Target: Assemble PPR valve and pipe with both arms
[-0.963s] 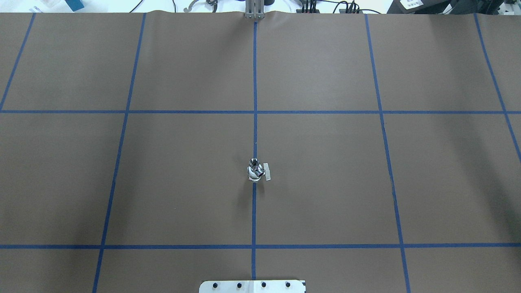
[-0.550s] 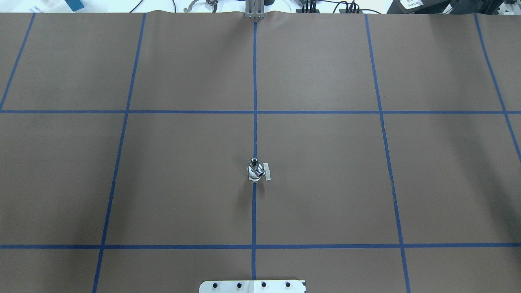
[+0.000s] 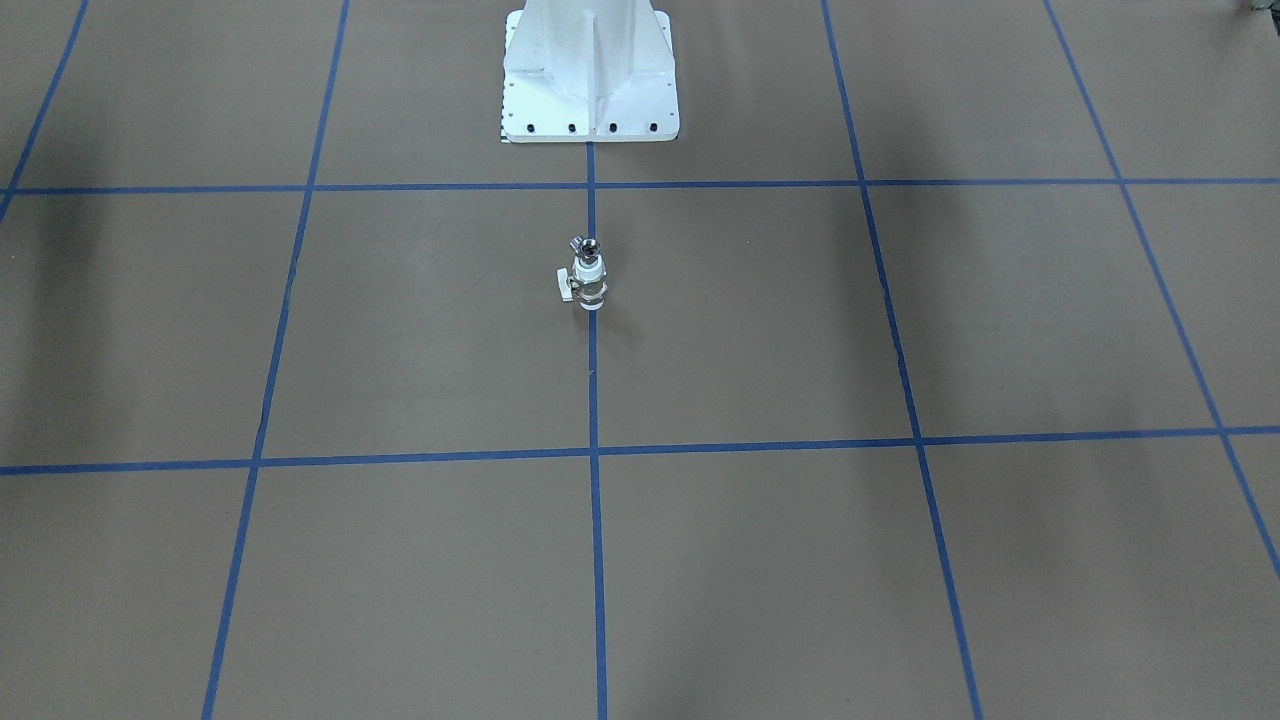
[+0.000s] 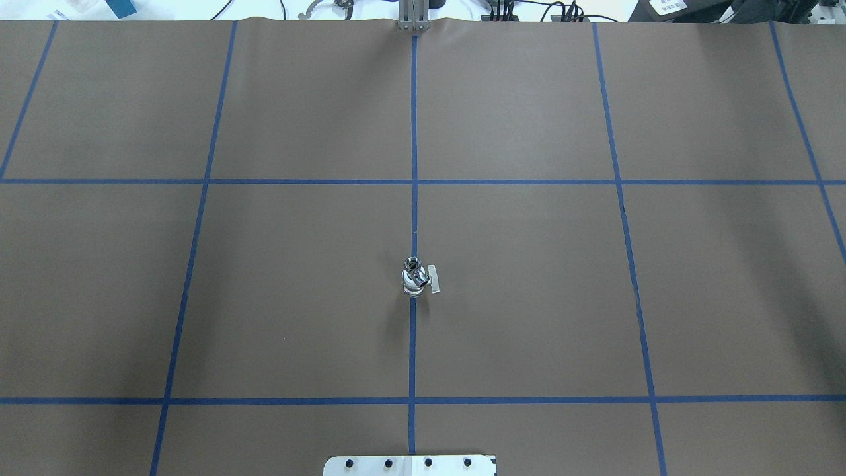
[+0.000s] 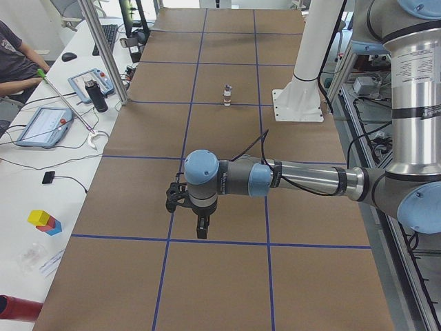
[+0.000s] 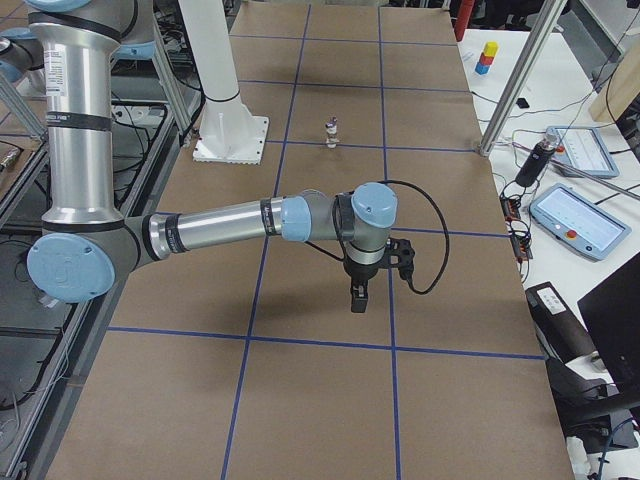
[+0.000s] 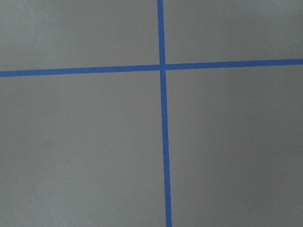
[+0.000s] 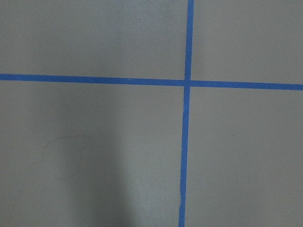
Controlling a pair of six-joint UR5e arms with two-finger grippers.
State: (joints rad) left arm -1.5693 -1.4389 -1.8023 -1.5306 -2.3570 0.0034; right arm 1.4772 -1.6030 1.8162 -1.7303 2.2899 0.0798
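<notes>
PPR valve (image 4: 416,281) stands upright on the brown surface (image 4: 529,297), right on the centre line of the blue tape lines (image 4: 412,344), in the middle of the table's width and nearer the white pedestal (image 3: 590,70) than the far edge; its small white side handle (image 4: 433,279) sticks out toward the robot's right; pipe (image 4: 414,264) sits on the valve's upper end, touching it, shiny open mouth facing up; whether it is fully seated is too small to tell.

Left arm (image 5: 303,179) reaches out level over the surface, wrist bent down; left tool (image 5: 200,231) hangs above a tape line, well apart from the valve, nothing seen in it; seen only from the side, so I cannot tell how its jaws stand.

Right arm (image 6: 210,230) likewise stretched out level; right tool (image 6: 357,300) points down above the surface, well apart from the valve; jaw state cannot be told from this side view either.

Both wrist cameras show only brown surface and a tape crossing; no fingers in frame.
</notes>
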